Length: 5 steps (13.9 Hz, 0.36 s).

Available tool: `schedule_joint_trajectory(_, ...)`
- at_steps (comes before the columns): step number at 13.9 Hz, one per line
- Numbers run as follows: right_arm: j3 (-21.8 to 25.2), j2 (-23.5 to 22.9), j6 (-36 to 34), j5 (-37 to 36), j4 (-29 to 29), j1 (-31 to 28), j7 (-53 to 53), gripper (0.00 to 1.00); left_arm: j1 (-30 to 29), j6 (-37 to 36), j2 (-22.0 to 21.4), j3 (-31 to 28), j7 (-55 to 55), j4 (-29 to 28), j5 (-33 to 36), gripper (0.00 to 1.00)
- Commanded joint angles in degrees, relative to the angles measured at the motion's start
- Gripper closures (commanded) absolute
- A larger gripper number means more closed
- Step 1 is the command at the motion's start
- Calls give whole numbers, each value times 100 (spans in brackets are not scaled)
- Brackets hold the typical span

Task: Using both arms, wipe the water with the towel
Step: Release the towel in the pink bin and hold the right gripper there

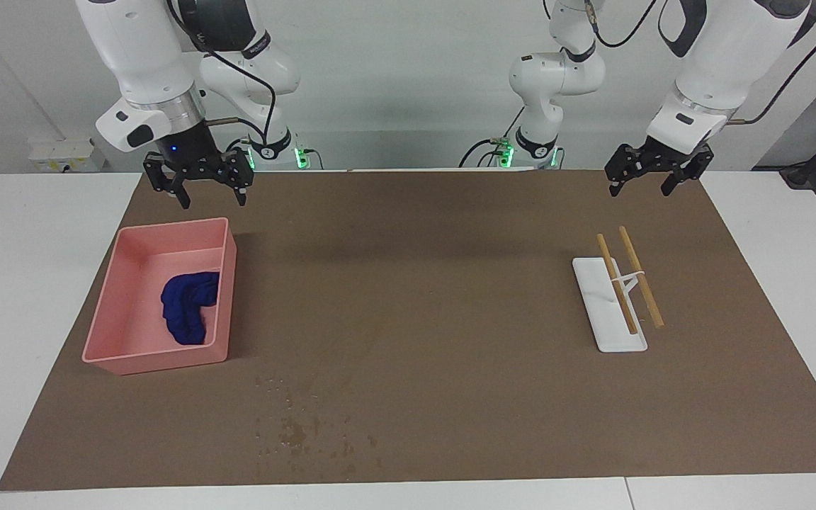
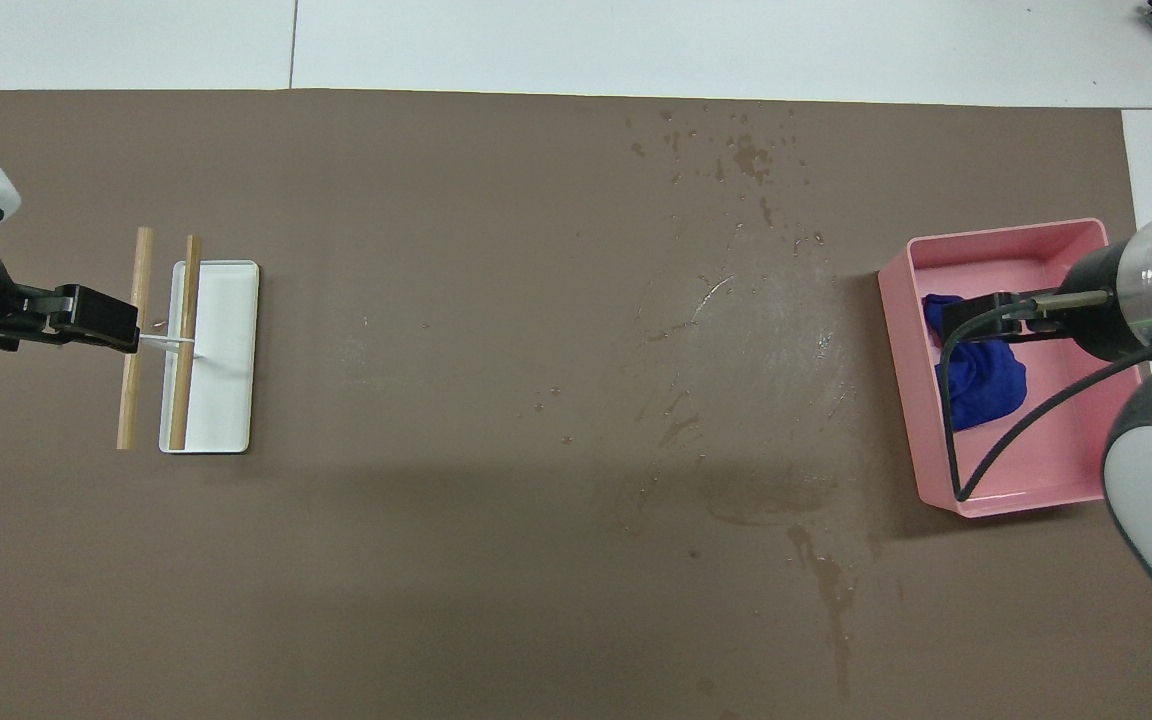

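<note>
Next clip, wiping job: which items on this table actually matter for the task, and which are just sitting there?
Belongs to the job:
- small navy-blue cloth towel, bunched in the pink plastic tray
- water droplets on the brown mat
- right gripper, open over the tray
- left gripper, open, waiting

Lying about:
- white rack with two wooden rods

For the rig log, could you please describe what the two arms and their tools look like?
Both arms are glossy white jointed shells with dark grey joint sections and black cables looped alongside. Each ends in a silver wrist ring and a black two-finger tool: the right tool, with a small blue light above it, and the left tool. Green lights glow at both bases.
</note>
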State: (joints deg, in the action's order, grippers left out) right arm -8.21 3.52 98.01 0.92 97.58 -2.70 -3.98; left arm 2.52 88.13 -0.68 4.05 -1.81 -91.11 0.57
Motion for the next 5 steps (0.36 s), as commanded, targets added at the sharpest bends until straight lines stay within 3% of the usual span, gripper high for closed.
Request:
schedule_joint_trajectory(1,-5,96,105,49,112,-55,-85,0,-15,47,-64,-18,41,-56,-66,0)
schedule_joint_trajectory(5,-5,96,87,49,112,-55,-85,0,-15,47,-64,-18,41,-64,-66,0)
